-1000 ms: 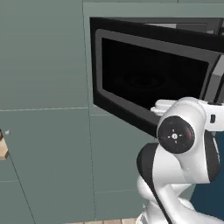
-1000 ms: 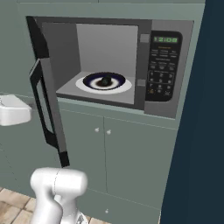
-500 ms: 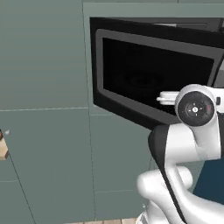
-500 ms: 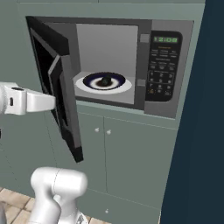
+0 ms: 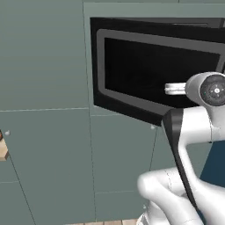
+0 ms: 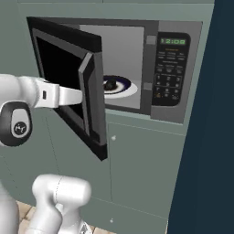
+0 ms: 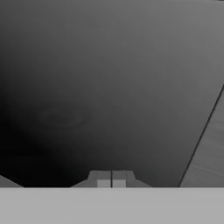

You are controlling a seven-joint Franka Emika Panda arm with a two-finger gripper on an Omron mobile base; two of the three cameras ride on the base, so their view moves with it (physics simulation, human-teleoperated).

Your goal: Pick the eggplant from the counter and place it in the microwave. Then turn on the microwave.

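**Door half swung, eggplant already on the turntable**

The eggplant (image 6: 109, 84) sits inside the microwave (image 6: 151, 68), a small dark lump on the white plate (image 6: 125, 89) in the lit cavity. In the right base view it shows just past the door's free edge, at about 9 o'clock from the keypad (image 6: 170, 73). So the placing part looks done, and what remains is shutting the door and starting the oven.

The door (image 6: 68, 87) stands roughly half open, its dark window facing outward. The gripper (image 7: 112, 179) has its jaws pressed together with nothing between them; in the hand view the two tips sit side by side at 6 o'clock, right up against the door's dark glass. From the right base view the forearm reaches in from 9 o'clock and meets the door's outer face near its middle.

My guess is the eggplant needs no more handling: it looks light, smooth-skinned and firm, likely to roll if nudged, and would be best pinched across its widest part if it ever had to move. The door is the thing being worked now. It is a stiff hinged panel, probably light to swing, so a flat push well away from the hinge should suit it better than a grasp. The glass may let closed tips slide sideways.
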